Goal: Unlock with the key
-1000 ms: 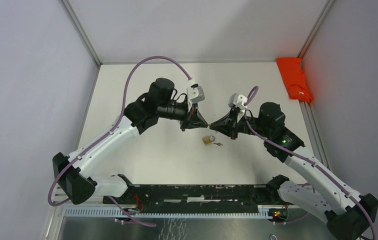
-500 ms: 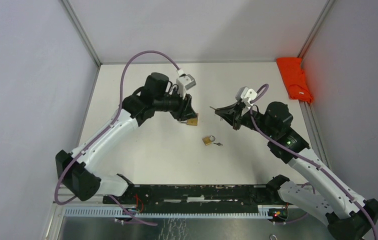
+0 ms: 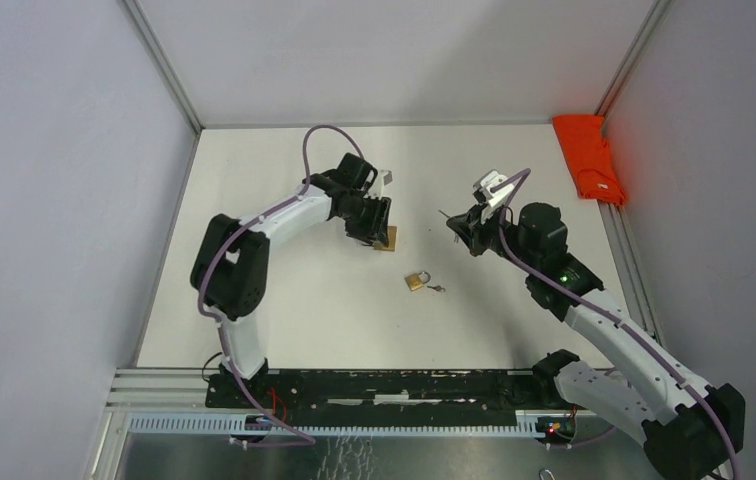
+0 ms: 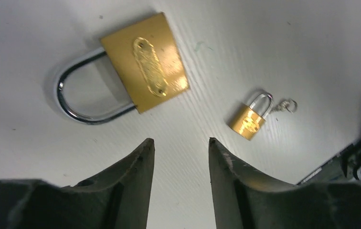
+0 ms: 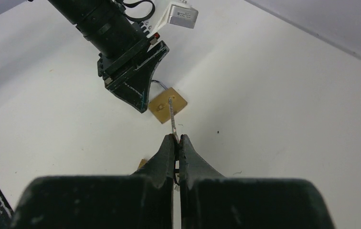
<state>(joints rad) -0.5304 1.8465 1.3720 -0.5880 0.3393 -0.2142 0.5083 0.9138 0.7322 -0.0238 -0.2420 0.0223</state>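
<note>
The left arm (image 3: 274, 215) folds sharply back on itself, elbow raised above its base. Its forearm reaches across the white table (image 3: 284, 310) to aim the left gripper (image 4: 180, 143) down at the large padlock (image 4: 145, 67). The jaws stand apart and hold nothing. The brass lock lies flat on the table just beyond the fingertips, and whether its shackle is sprung cannot be told.

Opposite, the right forearm (image 3: 604, 325) stretches in a long diagonal from its elbow. The right gripper (image 5: 177, 138) is clenched on the key (image 5: 172, 114), whose blade points toward the large padlock but stays well apart from it.

A small padlock (image 4: 249, 119) lies nearer the bases, with a small key ring (image 4: 286, 105) beside its shackle. An orange cloth (image 3: 589, 155) sits at the table's far right edge.
</note>
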